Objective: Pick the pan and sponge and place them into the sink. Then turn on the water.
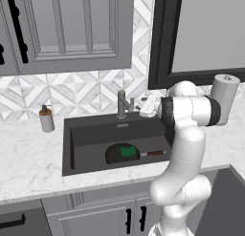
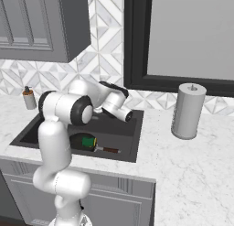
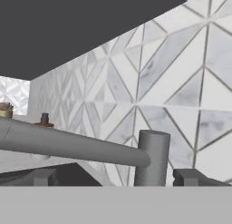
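Round black frying pan (image 1: 116, 154) with the small green-topped sponge (image 1: 128, 151) on it is seen lying in the matte black sink (image 1: 91, 137), while the two-finger gripper (image 3: 115, 177) is held spread wide at the grey metal faucet (image 3: 152, 157)

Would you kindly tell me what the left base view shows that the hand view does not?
Left base view alone: the sink holding the pan with the sponge on it, and a paper towel roll. Hand view alone: the open hand close up at the faucet. Both: faucet, soap dispenser and tiled backsplash.
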You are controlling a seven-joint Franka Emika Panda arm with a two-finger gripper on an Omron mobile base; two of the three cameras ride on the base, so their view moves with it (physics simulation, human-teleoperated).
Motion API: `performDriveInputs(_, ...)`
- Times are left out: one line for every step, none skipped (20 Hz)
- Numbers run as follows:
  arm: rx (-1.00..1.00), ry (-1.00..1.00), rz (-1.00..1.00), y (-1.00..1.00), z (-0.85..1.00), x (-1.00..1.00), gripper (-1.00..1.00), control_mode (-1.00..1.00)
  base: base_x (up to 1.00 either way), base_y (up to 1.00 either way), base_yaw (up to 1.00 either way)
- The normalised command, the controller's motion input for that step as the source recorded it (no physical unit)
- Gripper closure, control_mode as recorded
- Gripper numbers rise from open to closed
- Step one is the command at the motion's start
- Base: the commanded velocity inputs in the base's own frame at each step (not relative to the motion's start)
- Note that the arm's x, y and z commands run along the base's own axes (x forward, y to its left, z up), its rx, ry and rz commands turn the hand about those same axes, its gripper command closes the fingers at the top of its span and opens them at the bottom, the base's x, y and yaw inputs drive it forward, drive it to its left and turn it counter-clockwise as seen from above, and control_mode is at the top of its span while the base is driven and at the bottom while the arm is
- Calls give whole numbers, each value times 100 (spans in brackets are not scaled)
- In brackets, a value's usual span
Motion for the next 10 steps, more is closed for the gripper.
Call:
performDriveInputs(0,0,-2,0,-18,34,-100,-100,0,0,0)
performDriveInputs(0,0,-2,0,0,55,-100,-100,0,0,0)
performDriveInputs(0,0,-3,0,-4,51,-100,-100,0,0,0)
performDriveInputs(0,0,-3,0,-2,50,-100,-100,0,0,0)
performDriveInputs(0,0,-3,0,-5,40,-100,-100,0,0,0)
performDriveInputs(0,0,-3,0,-10,32,-100,-100,0,0,0)
performDriveInputs(0,0,-3,0,-9,25,-100,-100,0,0,0)
performDriveInputs(0,0,-3,0,-11,31,-100,-100,0,0,0)
performDriveInputs(0,0,-2,0,-9,31,-100,-100,0,0,0)
performDriveInputs(0,0,-2,0,-14,32,-100,-100,0,0,0)
